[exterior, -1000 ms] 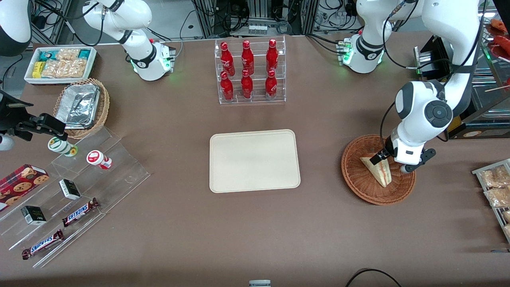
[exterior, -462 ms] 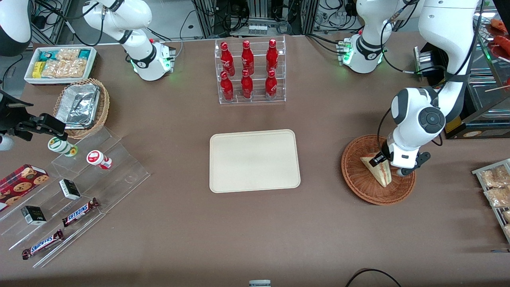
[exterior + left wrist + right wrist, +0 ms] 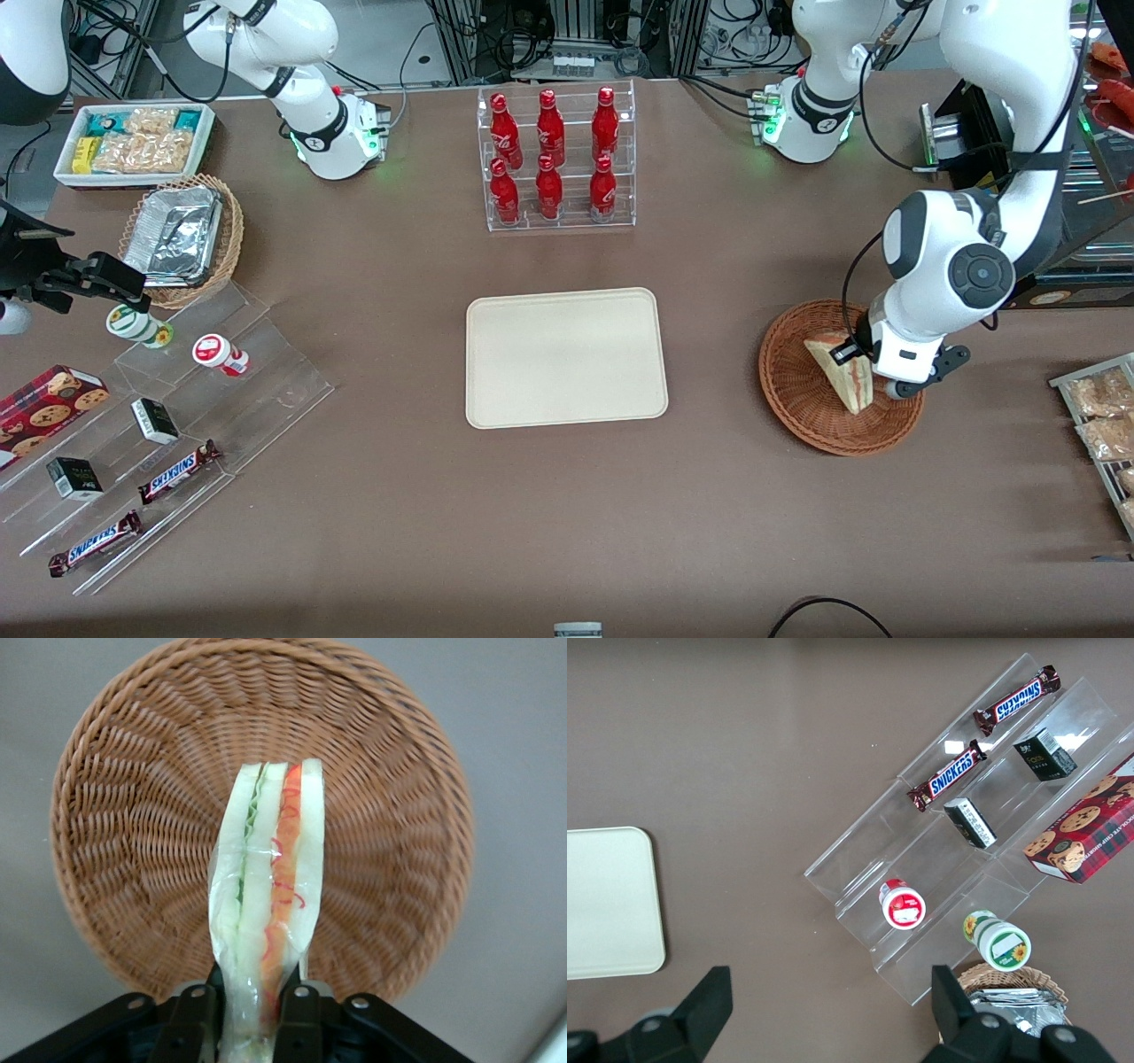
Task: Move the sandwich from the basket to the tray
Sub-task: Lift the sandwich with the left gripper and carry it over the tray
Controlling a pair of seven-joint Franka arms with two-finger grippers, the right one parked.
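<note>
The sandwich [image 3: 842,370] is a clear-wrapped wedge of pale bread with red and green filling. My left gripper [image 3: 864,359] is shut on its wide end, over the reddish-brown wicker basket [image 3: 797,390] at the working arm's end of the table. In the left wrist view the sandwich [image 3: 266,895] stands edge-on between the two black fingers [image 3: 197,1014], still in the basket [image 3: 124,842]. The cream-beige tray [image 3: 565,356] lies flat at the table's middle and holds nothing; its corner shows in the right wrist view [image 3: 611,904].
A clear rack of red bottles [image 3: 554,159] stands farther from the camera than the tray. A tan basket with foil containers [image 3: 182,237], a white bin of snacks [image 3: 133,142] and clear shelves with candy [image 3: 168,416] lie toward the parked arm's end. Packets [image 3: 1103,416] lie beside the basket.
My gripper has closed on the sandwich; the wrist has shifted a little away from the tray.
</note>
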